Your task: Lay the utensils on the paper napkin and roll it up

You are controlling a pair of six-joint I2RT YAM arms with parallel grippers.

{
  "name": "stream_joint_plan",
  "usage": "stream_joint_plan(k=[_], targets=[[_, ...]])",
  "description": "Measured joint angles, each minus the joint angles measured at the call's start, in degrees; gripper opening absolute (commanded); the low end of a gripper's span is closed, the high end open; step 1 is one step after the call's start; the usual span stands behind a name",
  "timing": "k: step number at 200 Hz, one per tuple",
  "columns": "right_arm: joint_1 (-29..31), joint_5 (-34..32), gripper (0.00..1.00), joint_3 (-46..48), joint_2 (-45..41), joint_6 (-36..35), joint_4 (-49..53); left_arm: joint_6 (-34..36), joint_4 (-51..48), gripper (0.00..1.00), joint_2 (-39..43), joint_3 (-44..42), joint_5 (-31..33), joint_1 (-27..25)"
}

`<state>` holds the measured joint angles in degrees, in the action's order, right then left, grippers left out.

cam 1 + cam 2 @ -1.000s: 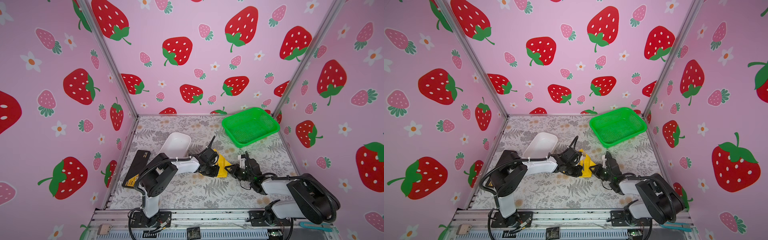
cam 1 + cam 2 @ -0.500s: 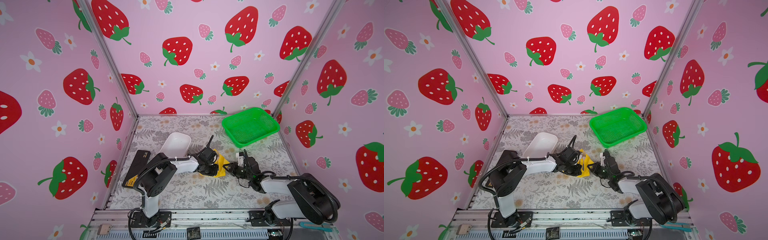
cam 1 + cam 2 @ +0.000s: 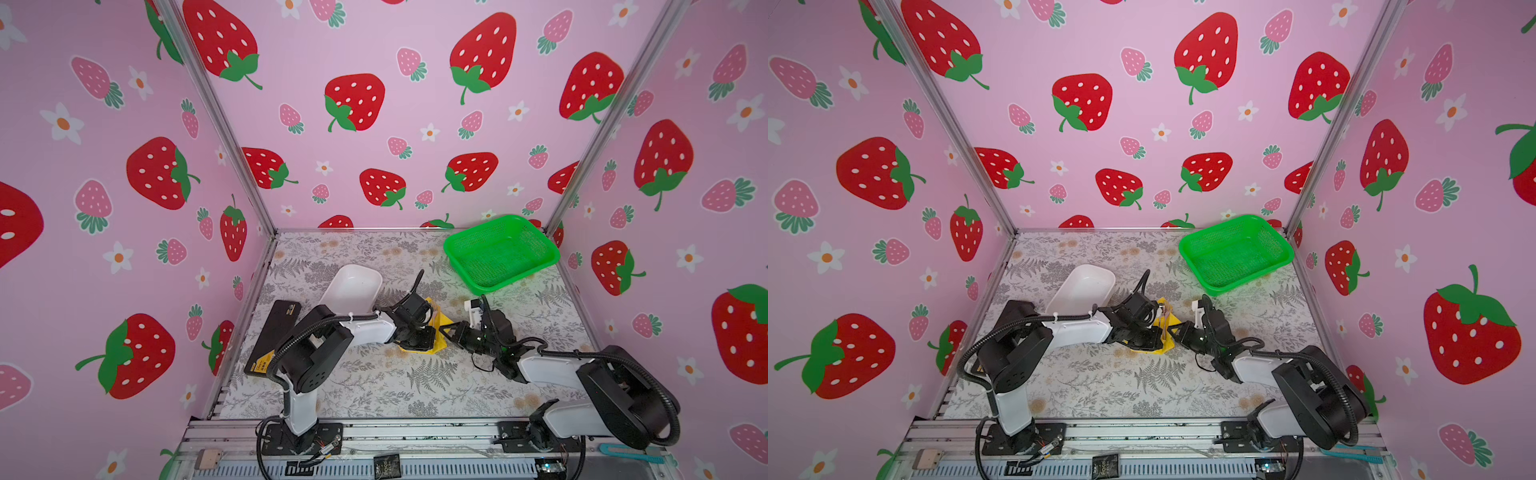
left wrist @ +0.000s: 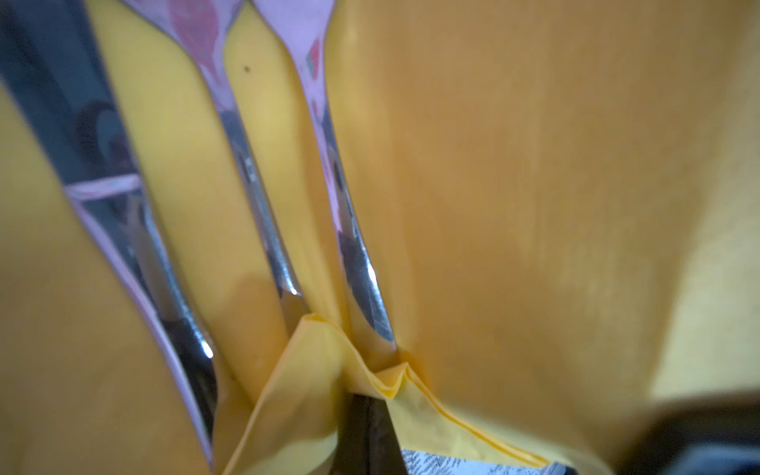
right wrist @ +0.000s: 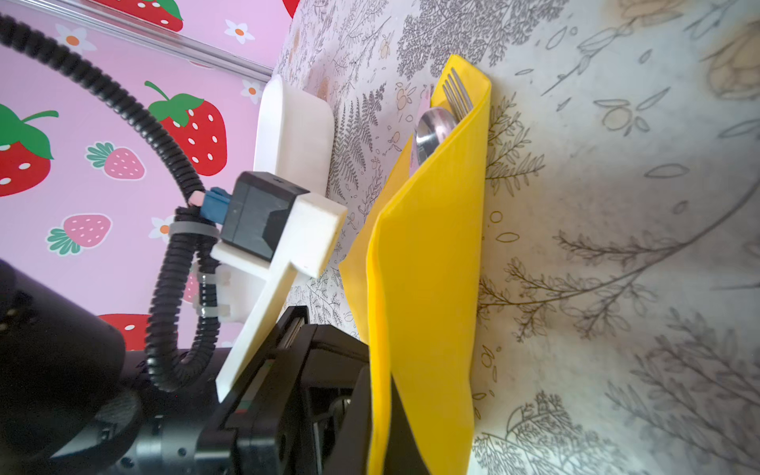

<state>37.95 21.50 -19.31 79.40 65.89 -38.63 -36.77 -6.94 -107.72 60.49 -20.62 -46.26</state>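
The yellow napkin [image 3: 441,321] lies near the middle of the table [image 3: 415,378], between the two arms. The fork, spoon and third piece [image 4: 263,205] are already on it, side by side, their heads [image 5: 442,119] pointing toward 12 o'clock.

One side of the napkin is folded up over the handles like a flap, which I take for the start of the roll. The left gripper [image 3: 419,344] reaches in from 9 o'clock, jaws closed on a bunched fold of the paper beside the handles. I'd say that is to pin the bundle so nothing slides.

The right gripper [image 3: 448,332] comes from 3 o'clock, also fully closed, and seems to pinch the raised edge to keep the flap up and taut.

The green basket [image 3: 446,249] at 1 o'clock and the white dish [image 3: 353,286] at 10 o'clock sit well apart, out of the way. Thin paper like this could tear if the two pulls disagree.
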Motion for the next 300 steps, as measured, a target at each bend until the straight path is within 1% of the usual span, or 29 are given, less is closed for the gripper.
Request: stream_joint_plan(k=[70,153,188,217,218,220,254,270,300], targets=[[0.7,-1.2,0.07,-1.8,0.3,-2.0,3.7,-2.4,2.9,0.05,1.3,-1.8,-1.5,1.6],[4.6,-5.1,0.07,-7.7,2.0,-6.5,11.7,-5.1,3.9,0.05,1.3,-1.9,-1.5,2.5],[5.6,-5.9,0.07,-8.8,2.8,-7.3,12.7,-5.6,4.9,0.04,1.3,-2.4,-1.5,2.8],[5.8,-6.1,0.07,-8.8,3.2,-7.5,13.1,-6.3,5.6,0.04,2.9,-4.8,-1.2,3.2],[5.8,-6.1,0.07,-8.8,3.2,-7.5,13.1,-6.4,5.6,0.07,3.0,-4.9,-1.2,3.2],[5.8,-6.1,0.07,-8.8,3.2,-7.5,13.0,-6.5,5.6,0.09,3.3,-5.1,-1.1,3.2],[6.1,-6.1,0.08,-9.9,4.0,-7.6,13.1,-7.6,6.4,0.16,10.0,-9.2,0.1,4.8],[6.3,-6.0,0.08,-10.5,4.6,-7.7,13.1,-8.2,7.2,0.21,12.6,-10.2,0.0,6.2],[6.7,-5.9,0.09,-11.5,6.3,-7.8,13.0,-9.4,9.4,0.31,14.6,-10.6,-1.4,9.0]])
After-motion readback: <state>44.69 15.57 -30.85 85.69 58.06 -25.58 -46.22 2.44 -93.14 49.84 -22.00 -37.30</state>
